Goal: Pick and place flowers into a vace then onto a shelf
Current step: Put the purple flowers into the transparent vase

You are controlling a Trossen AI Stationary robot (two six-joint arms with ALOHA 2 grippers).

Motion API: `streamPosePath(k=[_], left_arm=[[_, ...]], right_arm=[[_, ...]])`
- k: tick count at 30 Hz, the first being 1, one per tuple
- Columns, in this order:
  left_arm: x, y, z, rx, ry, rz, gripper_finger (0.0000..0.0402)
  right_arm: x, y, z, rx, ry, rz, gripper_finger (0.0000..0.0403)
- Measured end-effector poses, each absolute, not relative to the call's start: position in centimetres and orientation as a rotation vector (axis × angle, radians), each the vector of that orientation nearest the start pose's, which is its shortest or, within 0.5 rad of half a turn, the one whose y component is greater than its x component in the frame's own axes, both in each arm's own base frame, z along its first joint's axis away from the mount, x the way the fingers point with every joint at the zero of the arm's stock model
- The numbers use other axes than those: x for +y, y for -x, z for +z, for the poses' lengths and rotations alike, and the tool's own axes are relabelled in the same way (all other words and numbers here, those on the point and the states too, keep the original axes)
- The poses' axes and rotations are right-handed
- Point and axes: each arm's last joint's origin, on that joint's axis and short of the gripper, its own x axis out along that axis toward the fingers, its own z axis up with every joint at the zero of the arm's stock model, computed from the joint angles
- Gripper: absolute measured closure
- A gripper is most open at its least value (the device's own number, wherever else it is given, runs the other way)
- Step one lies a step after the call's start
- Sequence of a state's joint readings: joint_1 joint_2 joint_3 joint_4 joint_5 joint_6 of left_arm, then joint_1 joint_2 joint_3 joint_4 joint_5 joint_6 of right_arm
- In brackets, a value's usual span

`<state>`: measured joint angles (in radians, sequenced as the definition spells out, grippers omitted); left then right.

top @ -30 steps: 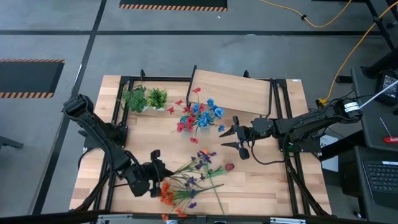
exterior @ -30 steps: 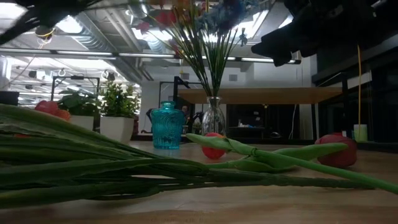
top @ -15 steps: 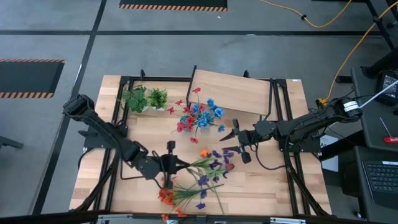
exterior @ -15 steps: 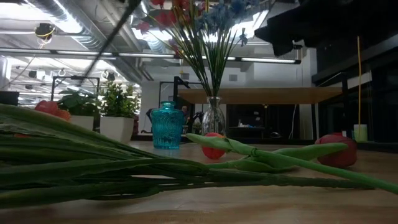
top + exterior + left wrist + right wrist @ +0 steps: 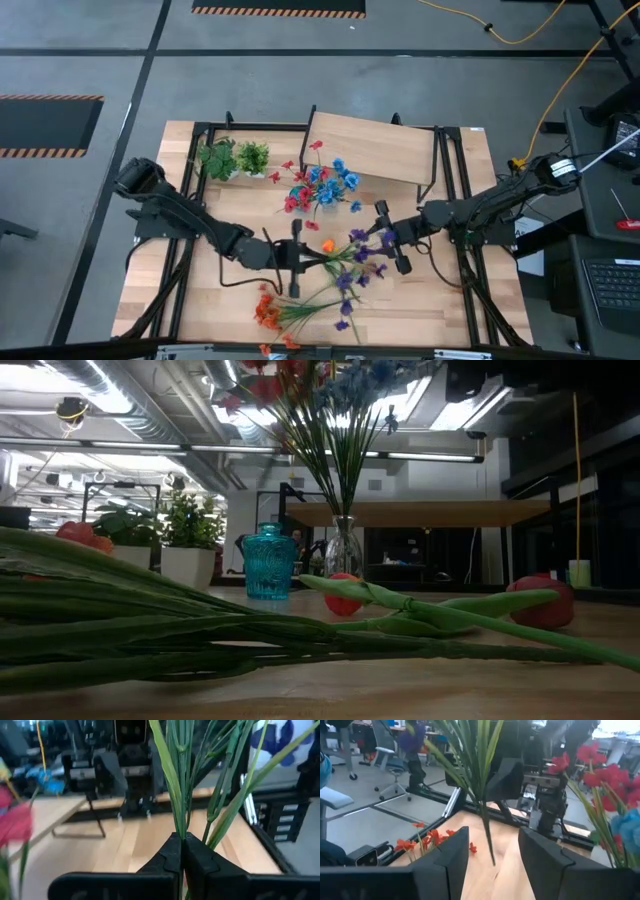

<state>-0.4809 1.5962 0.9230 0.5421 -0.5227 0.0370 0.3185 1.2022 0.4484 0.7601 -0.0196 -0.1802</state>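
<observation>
Overhead, the light-wood tabletop [image 5: 420,300] is seen spanned by black frame rails, with the shelf [image 5: 375,148] set at its far edge, a pale board on thin black legs. Both dark arms are stretched toward the table's middle. The left gripper [image 5: 296,252] is held above the boards near the centre, its fingers [image 5: 172,857] pressed together and clamped on the green stems of a purple flower spray [image 5: 352,258], which is lifted off the wood; in the left wrist view the stems [image 5: 182,780] are seen rising straight out of the closed tips. The right gripper [image 5: 390,237] is placed just beside the spray's purple blooms, facing the left one, its fingers [image 5: 452,857] held well apart with the stems [image 5: 480,775] hanging between them, untouched as far as can be told. A glass vase [image 5: 343,550] already filled with red and blue flowers [image 5: 322,186] is stood in front of the shelf, with a teal jar [image 5: 271,562] beside it in the low view. Two leafy potted plants [image 5: 232,158] are placed at the far left. An orange spray [image 5: 268,312] is left lying near the front edge.
</observation>
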Motion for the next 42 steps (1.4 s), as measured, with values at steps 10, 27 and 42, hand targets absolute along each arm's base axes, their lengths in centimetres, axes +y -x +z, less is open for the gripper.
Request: streamPosePath(k=[10,27,42], left_arm=[[-13.7,-34.1,23.6,-0.026,-0.116,-0.043,0.0398],[-12.9,-34.9,22.8,-0.049,-0.075,-0.025,0.0398],[-11.9,-35.2,23.0,-0.068,-0.111,0.007,0.0398]], right_arm=[[8.3,-22.7,22.8,-0.058,0.181,0.365,0.0228],[8.5,-23.9,22.7,-0.15,0.163,0.346,0.0228],[9.2,-26.5,23.3,-0.146,0.15,0.412,0.0228]])
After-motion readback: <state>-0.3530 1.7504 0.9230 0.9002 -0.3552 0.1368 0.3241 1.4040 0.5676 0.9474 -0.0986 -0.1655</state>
